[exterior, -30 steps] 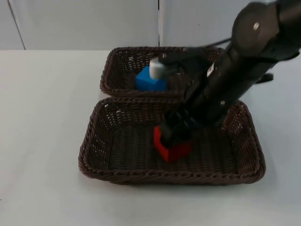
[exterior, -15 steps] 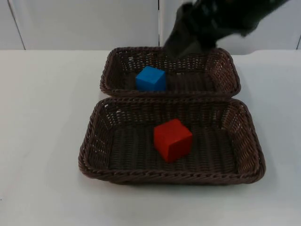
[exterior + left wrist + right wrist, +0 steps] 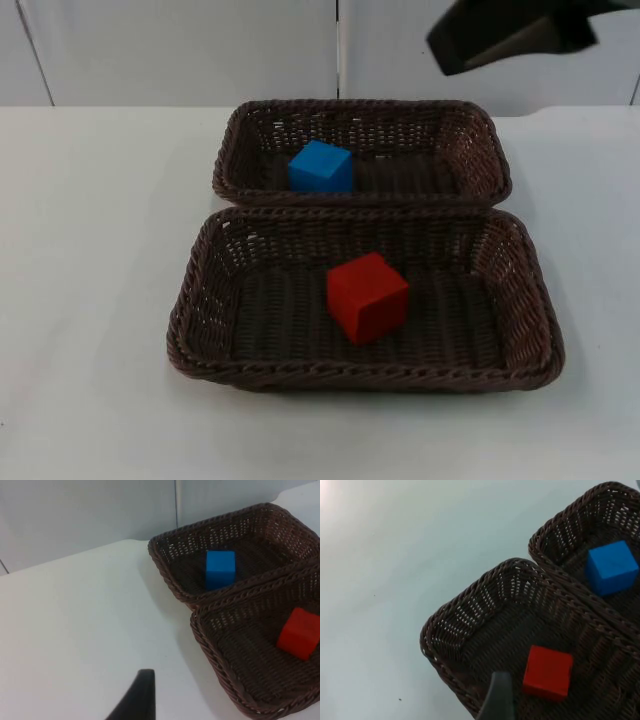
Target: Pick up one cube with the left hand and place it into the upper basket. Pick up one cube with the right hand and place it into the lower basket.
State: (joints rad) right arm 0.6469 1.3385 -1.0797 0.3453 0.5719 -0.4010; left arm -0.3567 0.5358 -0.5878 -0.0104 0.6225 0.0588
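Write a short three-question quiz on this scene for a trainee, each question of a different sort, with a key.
1. True or false: the blue cube lies in the upper basket.
2. Multiple choice: the red cube is (A) on the table beside the baskets, (B) in the lower basket, (C) held by a gripper.
3. Fill in: the two baskets stand on a white ____.

Key
1. True.
2. B; it sits on the basket floor with no gripper at it.
3. Table.
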